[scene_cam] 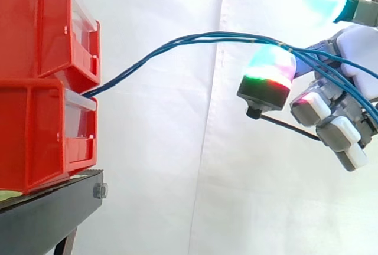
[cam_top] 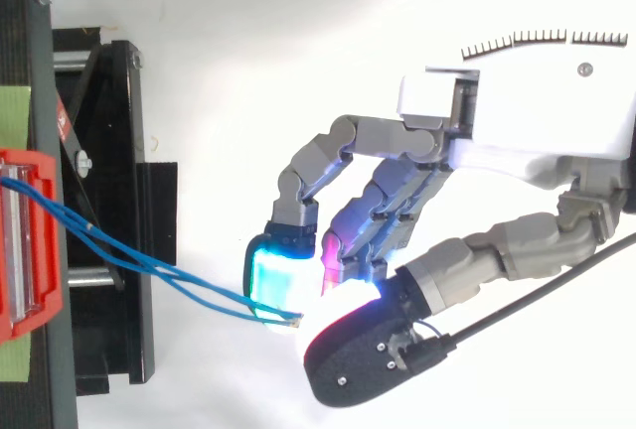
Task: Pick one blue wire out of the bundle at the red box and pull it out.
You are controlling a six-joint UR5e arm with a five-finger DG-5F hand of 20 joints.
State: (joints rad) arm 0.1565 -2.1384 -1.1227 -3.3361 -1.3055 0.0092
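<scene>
Several curled fingers (cam_top: 273, 275) of the hand (cam_top: 527, 131) are clamping w/ the thumb on the blue wires (scene_cam: 177, 42) (more than one strand seems caught, not a single one). The wires are arcing from that pinch across to the gap between the stacked red boxes (scene_cam: 35, 131) on the black stand (scene_cam: 53, 213). They're looking thin, smooth-jacketed, light and bendy, prob. slippery, so pinching one strand pad-to-pad near the fingers seems best. Boxes: rigid glossy plastic, approx. rectangular.
</scene>
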